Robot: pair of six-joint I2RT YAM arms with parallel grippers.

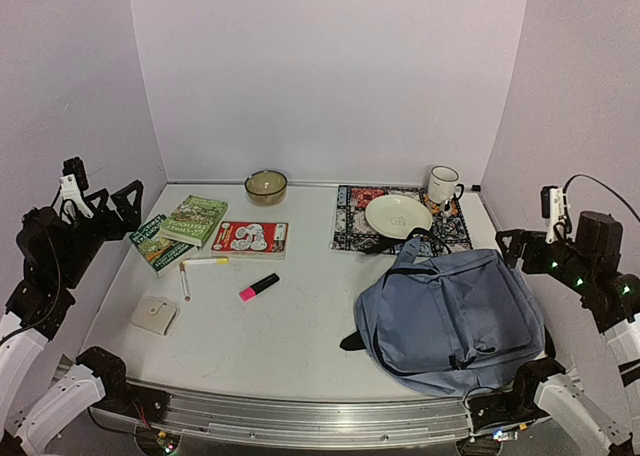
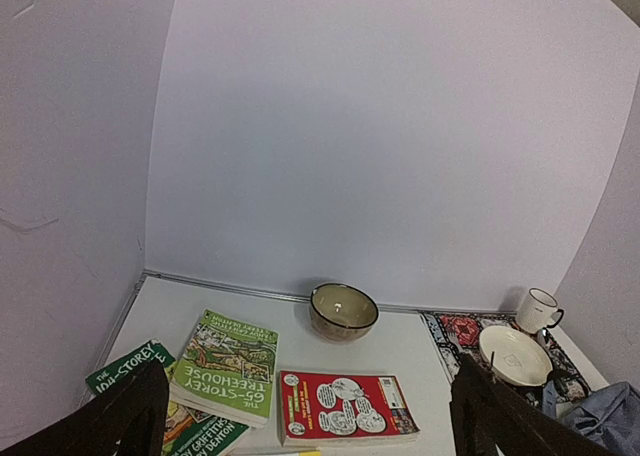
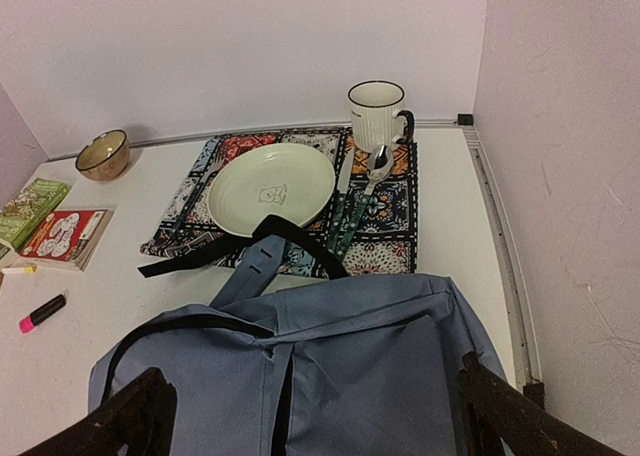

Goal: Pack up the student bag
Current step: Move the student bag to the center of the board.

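The student bag point(image 1: 450, 321), a blue-grey backpack, lies flat at the near right, and its black top strap point(image 3: 290, 236) reaches onto the placemat. My right gripper point(image 1: 520, 244) hangs open above the bag's right side, with the fabric point(image 3: 360, 366) below its spread jaws point(image 3: 315, 376). At the far left my left gripper point(image 1: 115, 204) is raised and open, holding nothing point(image 2: 310, 371). Below it lie two green books point(image 1: 195, 219) point(image 2: 225, 366) and a red book point(image 1: 250, 238) point(image 2: 345, 406).
A yellow highlighter point(image 1: 205, 262), a white pen point(image 1: 185, 279), a pink highlighter point(image 1: 259, 287) and a small white pad point(image 1: 154, 316) lie left of centre. At the back stand a brown bowl point(image 1: 266, 185) and a patterned placemat point(image 1: 350, 221) with plate point(image 1: 397, 216), cutlery and mug point(image 1: 443, 185).
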